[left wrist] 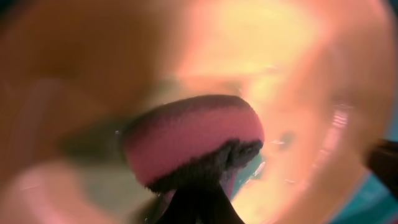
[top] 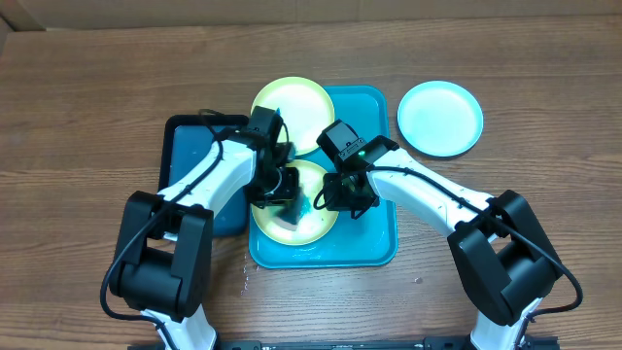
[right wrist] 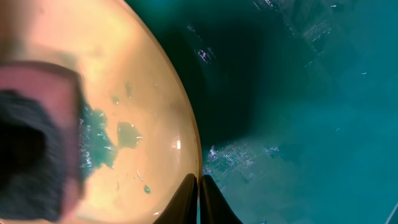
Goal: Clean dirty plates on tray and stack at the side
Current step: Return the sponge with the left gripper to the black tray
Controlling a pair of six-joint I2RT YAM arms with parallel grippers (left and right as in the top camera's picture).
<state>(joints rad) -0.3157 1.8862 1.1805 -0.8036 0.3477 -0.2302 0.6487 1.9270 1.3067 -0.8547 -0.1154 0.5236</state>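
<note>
Scrubbing looks midway: our left claw (top: 289, 199) clamps the sponge (left wrist: 193, 140) on the front plate (top: 317, 226) in the tray (top: 374, 233), right claw (top: 336, 194) pinches its rim; side plate (top: 439, 119) lies on the bench, rear plate (top: 292, 107) waits.

On the table (top: 87, 97), the tray (top: 374, 248) held the far plate (top: 292, 102) at its far left corner and the near plate (top: 316, 226) before it, a sponge (top: 290, 209) on top. The third plate (top: 440, 117) lay right of the tray, a smaller tray (top: 185, 146) left.
</note>
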